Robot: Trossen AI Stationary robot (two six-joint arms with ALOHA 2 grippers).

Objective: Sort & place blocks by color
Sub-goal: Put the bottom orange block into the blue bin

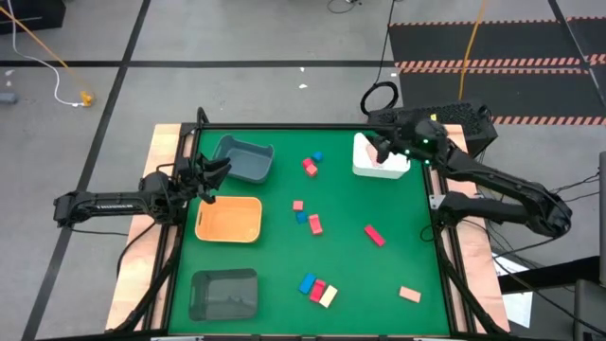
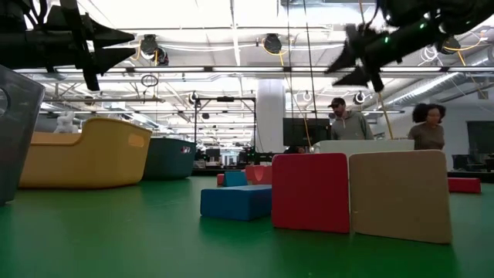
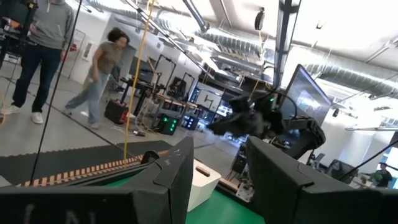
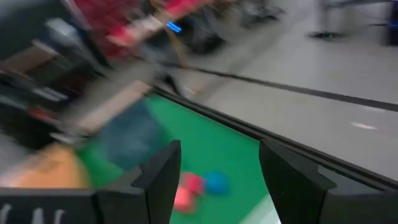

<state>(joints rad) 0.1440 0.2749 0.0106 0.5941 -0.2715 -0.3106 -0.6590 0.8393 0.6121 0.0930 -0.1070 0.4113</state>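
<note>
Red, blue and cream blocks lie scattered flat on the green table: two red and one blue at the far middle, three (image 1: pixel 307 217) at the centre, a red one (image 1: pixel 375 235), a tan one (image 1: pixel 409 295), and a blue, red and cream group (image 1: pixel 318 290) near the front. My right gripper (image 1: pixel 379 147) hovers open above the white tray (image 1: pixel 362 169), in which something pinkish (image 1: pixel 379 162) shows. Nothing is between its fingers (image 4: pixel 163 177). My left gripper (image 1: pixel 210 175) waits open at the table's left edge, between the grey and orange trays.
A grey tray (image 1: pixel 244 158) stands at the far left, an orange tray (image 1: pixel 229 219) at the middle left, and a dark clear tray (image 1: pixel 224 294) at the near left. People stand in the room beyond the table. The table's right half between the blocks is bare green.
</note>
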